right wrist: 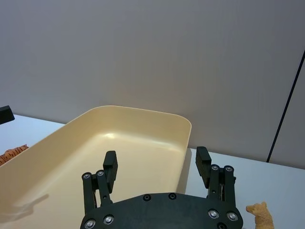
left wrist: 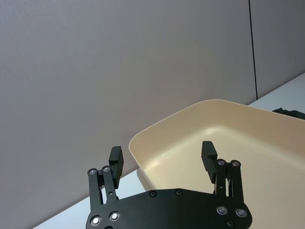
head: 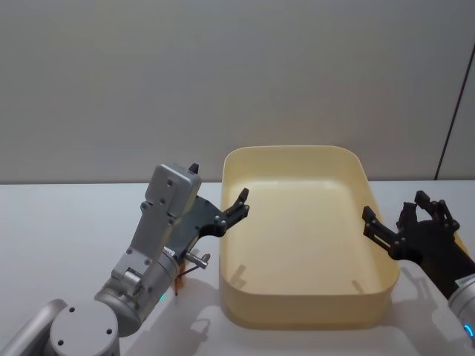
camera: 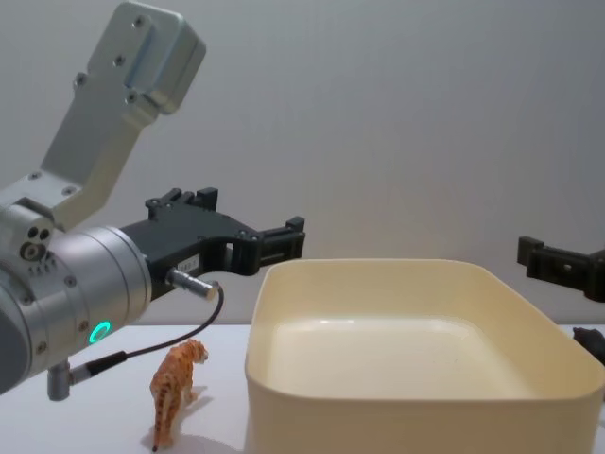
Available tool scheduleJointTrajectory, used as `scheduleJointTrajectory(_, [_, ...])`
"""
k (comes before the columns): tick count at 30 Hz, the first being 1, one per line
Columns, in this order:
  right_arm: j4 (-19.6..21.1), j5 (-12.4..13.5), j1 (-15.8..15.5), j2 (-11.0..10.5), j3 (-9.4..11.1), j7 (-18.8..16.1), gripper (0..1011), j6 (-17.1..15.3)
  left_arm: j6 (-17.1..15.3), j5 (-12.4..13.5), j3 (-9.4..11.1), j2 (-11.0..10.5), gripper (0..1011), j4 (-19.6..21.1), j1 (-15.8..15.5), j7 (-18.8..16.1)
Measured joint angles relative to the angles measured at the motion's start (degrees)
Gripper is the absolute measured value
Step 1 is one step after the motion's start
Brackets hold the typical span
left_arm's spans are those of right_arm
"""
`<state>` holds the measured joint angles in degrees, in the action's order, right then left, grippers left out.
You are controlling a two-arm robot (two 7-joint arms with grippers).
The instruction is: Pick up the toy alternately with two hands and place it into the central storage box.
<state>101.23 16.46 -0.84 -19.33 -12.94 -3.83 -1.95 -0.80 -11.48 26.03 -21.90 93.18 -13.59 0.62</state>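
Note:
The central storage box (head: 304, 315), a cream-yellow tub with nothing inside, stands in the middle of the white table. A small orange striped tiger toy (camera: 176, 388) stands on the table just left of the box, under my left arm. My left gripper (head: 239, 206) hovers open at the box's left rim, its fingers (left wrist: 116, 157) apart and holding nothing. At the box's right rim my right gripper (head: 395, 211) hangs open, with nothing between its fingers (right wrist: 202, 162). A tan animal toy (right wrist: 260, 215) stands on the table right of the box.
A grey wall rises behind the white table (head: 59, 222). A small dark object (camera: 592, 340) lies at the far right beside the box. The left arm's cable (camera: 142, 352) loops down near the tiger.

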Motion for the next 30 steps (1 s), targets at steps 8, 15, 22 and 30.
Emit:
scheduleJointTrajectory(8, [0.00,0.00,0.00,0.00,0.00,0.00,1001,0.00,0.00,0.00,0.00,0.00,1000,0.00,0.00,0.00])
scheduleJointTrajectory(15, [0.00,0.00,0.00,0.00,0.00,0.00,1001,0.00,0.00,0.00,0.00,0.00,1000,0.00,0.00,0.00])
scheduleJointTrajectory(22, [0.00,0.00,0.00,0.00,0.00,0.00,1001,0.00,0.00,0.00,0.00,0.00,1001,0.00,0.00,0.00])
scheduleJointTrajectory(30, [0.00,0.00,0.00,0.00,0.00,0.00,1001,0.00,0.00,0.00,0.00,0.00,1000,0.00,0.00,0.00])
